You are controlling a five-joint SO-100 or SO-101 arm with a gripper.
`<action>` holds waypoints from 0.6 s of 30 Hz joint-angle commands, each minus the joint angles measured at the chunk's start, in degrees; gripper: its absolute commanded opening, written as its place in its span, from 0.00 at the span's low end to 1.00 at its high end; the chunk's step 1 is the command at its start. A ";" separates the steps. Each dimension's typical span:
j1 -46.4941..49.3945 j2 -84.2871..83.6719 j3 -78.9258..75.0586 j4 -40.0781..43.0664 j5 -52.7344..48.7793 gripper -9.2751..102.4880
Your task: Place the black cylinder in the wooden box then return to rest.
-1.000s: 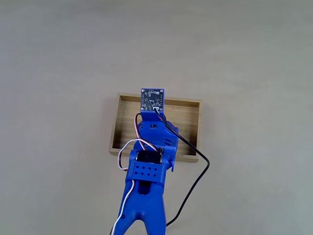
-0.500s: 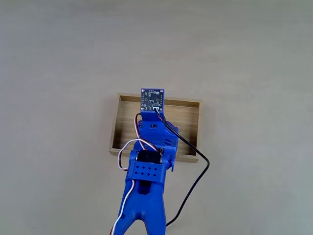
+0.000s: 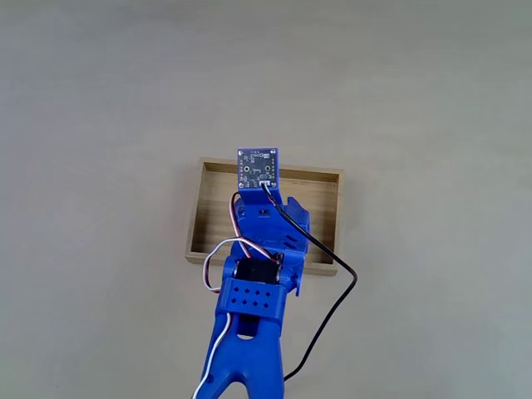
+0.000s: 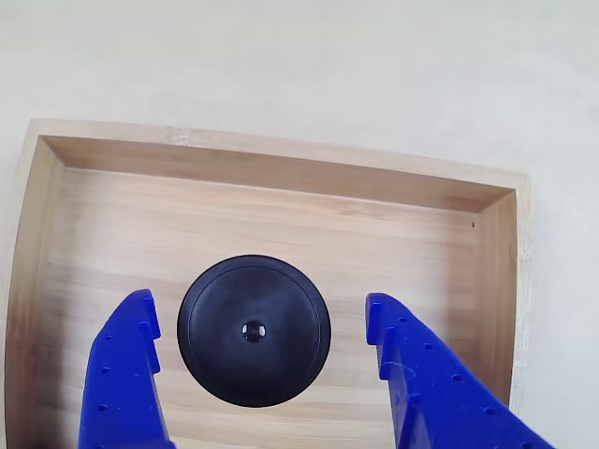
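Note:
The black cylinder (image 4: 254,330) rests flat on the plank floor of the wooden box (image 4: 281,215), its round top and centre dimple facing up. My gripper (image 4: 257,323) hangs over it, open, one blue finger (image 4: 122,369) to its left and the other to its right, neither touching it. In the fixed view the blue arm (image 3: 253,283) reaches from the bottom edge over the wooden box (image 3: 320,204) and covers the cylinder.
A pale, plain tabletop (image 3: 108,100) surrounds the box on every side. A black cable (image 3: 332,291) loops from the arm across the box's near right corner and down to the table.
The arm has shifted slightly: its lower joint block sits a little lower and further right than before. The box has not moved.

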 commanded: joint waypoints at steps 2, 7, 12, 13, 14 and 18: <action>0.18 -9.14 -0.62 -1.58 0.44 0.38; -0.18 -14.77 2.64 -0.26 0.44 0.38; -1.05 -23.99 8.35 0.53 -1.49 0.38; -1.23 -26.19 9.84 0.70 -2.02 0.38; -1.41 -28.74 11.51 0.97 -2.46 0.38; -1.85 -36.91 17.14 2.72 -4.13 0.38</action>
